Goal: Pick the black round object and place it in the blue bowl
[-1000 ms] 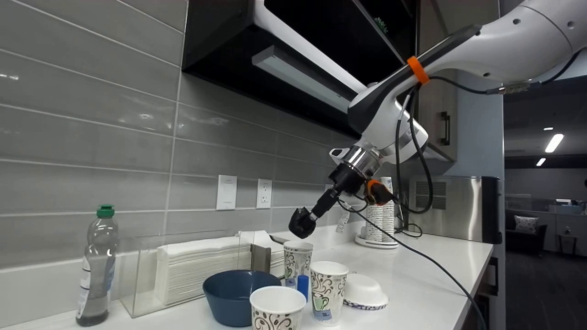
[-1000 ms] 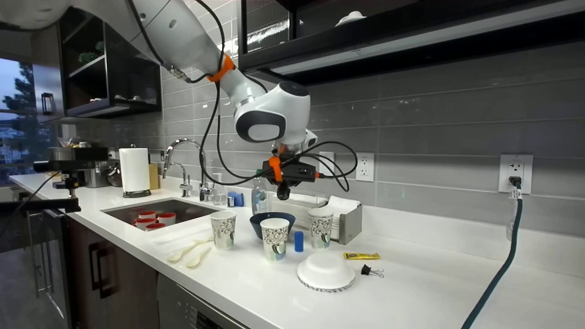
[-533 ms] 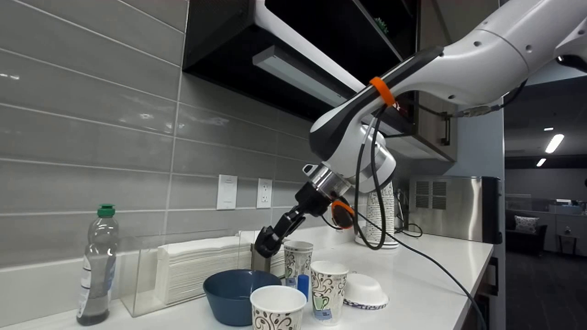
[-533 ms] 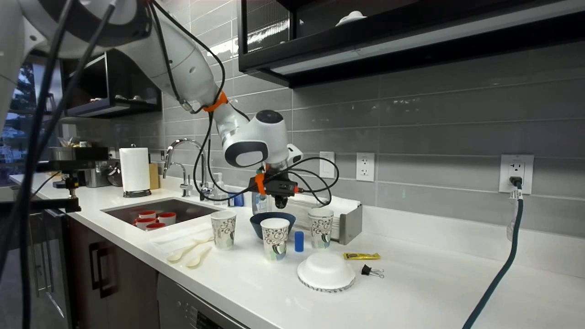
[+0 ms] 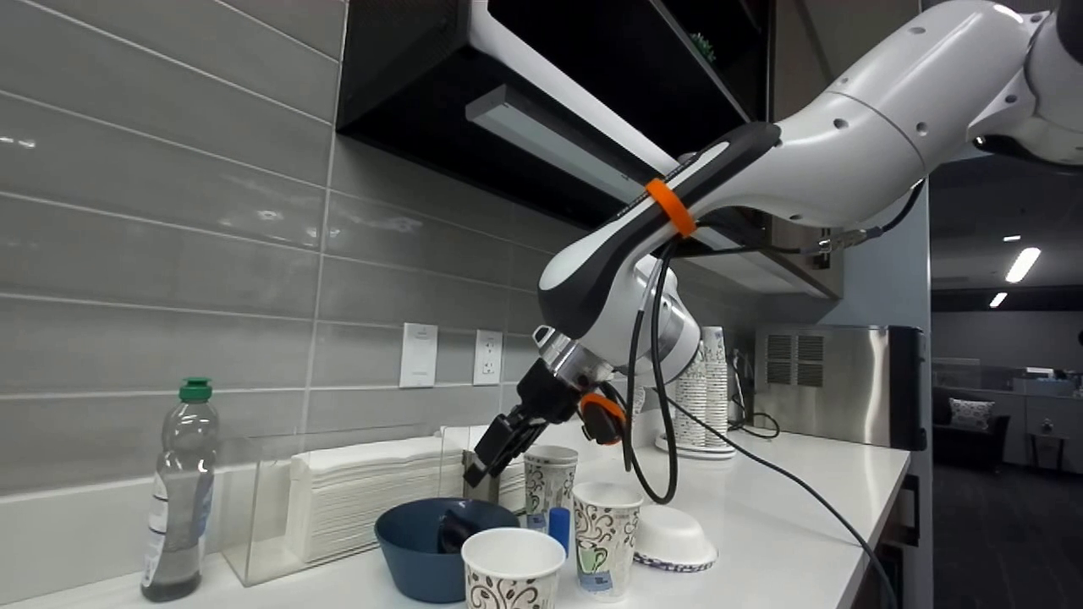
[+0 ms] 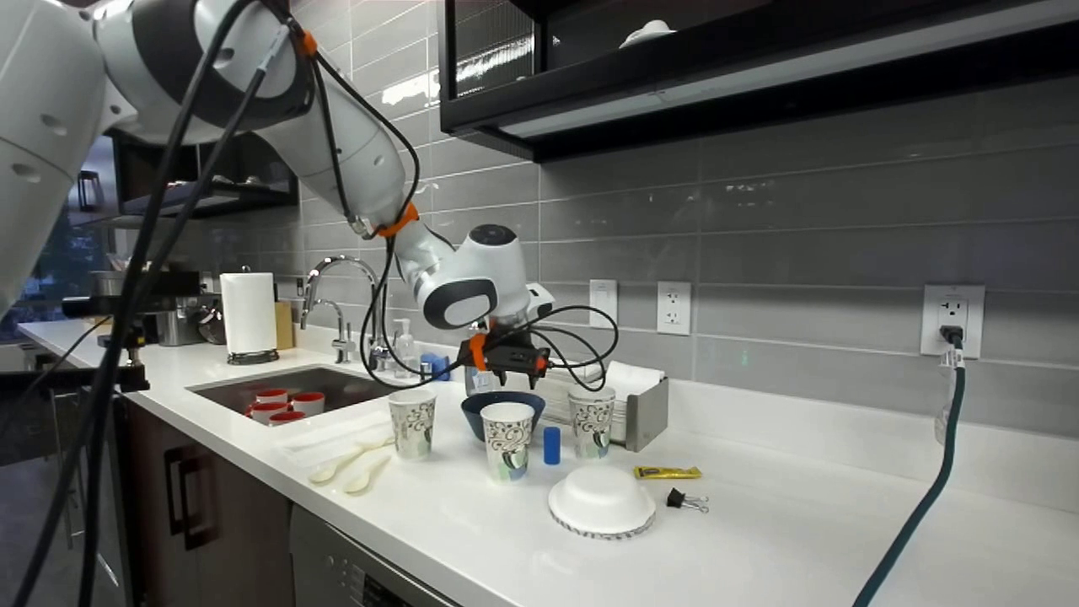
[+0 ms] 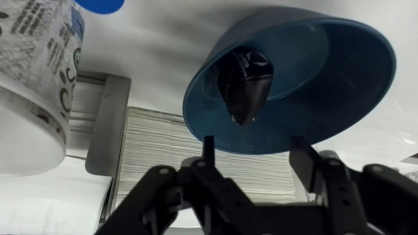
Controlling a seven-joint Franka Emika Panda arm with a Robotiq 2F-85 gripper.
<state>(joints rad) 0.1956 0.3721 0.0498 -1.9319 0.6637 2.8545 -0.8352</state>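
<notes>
Gray wall tiles [image 6: 801, 202] rise behind the white desk [image 6: 759, 548], where, in an exterior view, the tool [image 6: 518, 380] hangs over the dark-blue bowl [image 6: 472, 418], a patterned paper cup [image 6: 507, 455] in front of it and a blue cylinder [image 6: 551, 445] near. In an exterior view, the black round object [image 5: 454, 533] lies inside that bowl. From the wrist, it shows white lettering [image 7: 253, 60], and the tool's fingers [image 7: 209, 148] stand spread, released.
</notes>
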